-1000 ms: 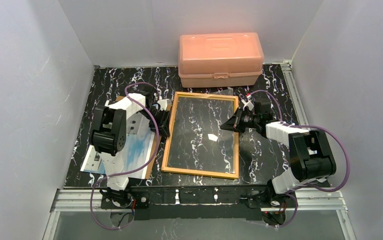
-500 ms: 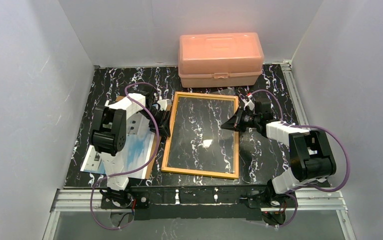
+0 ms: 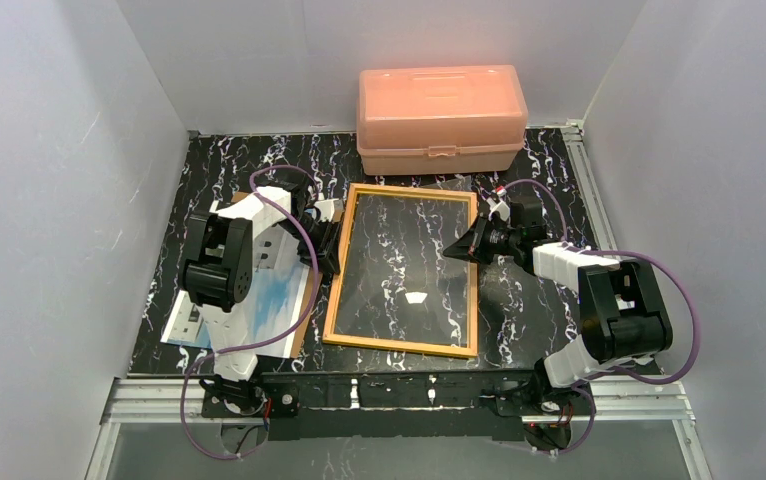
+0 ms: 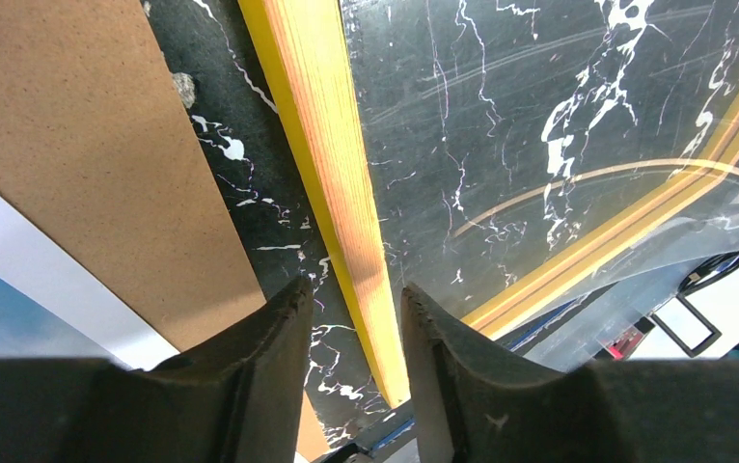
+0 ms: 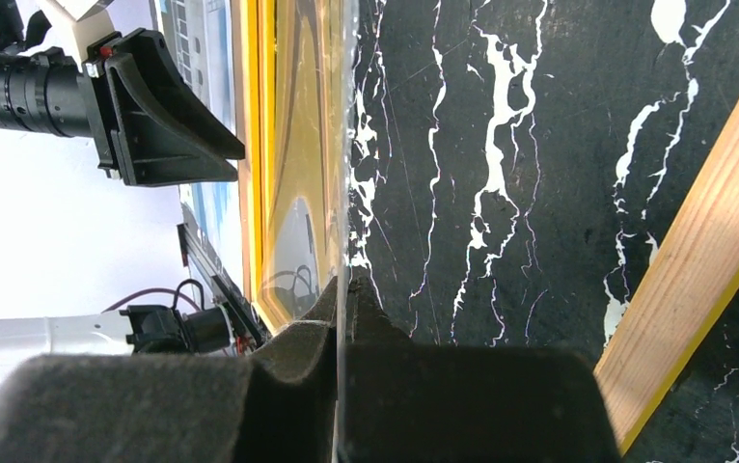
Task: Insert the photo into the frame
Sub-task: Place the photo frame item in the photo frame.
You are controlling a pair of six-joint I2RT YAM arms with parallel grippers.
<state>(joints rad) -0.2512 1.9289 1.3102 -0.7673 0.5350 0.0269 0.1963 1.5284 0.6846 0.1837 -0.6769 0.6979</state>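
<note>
The right tool (image 5: 344,289) is pinched fully shut on the edge of the clear pane (image 3: 409,250). It looks like it's holding that side tipped up a bit off the frame (image 4: 337,154), my guess is to keep the glass under control while the opening gets sorted. The left tool (image 4: 356,289) is partway open with its jaws straddling the frame's left rail. It's not clamped as far as I can see, since there's bare table (image 4: 279,222) showing beside one finger, so it's probably there to stop the frame sliding. The photo (image 3: 274,290) isn't in yet. It's lying left of the frame under the left arm, seemingly on top of the brown backing board (image 4: 76,145).
</note>
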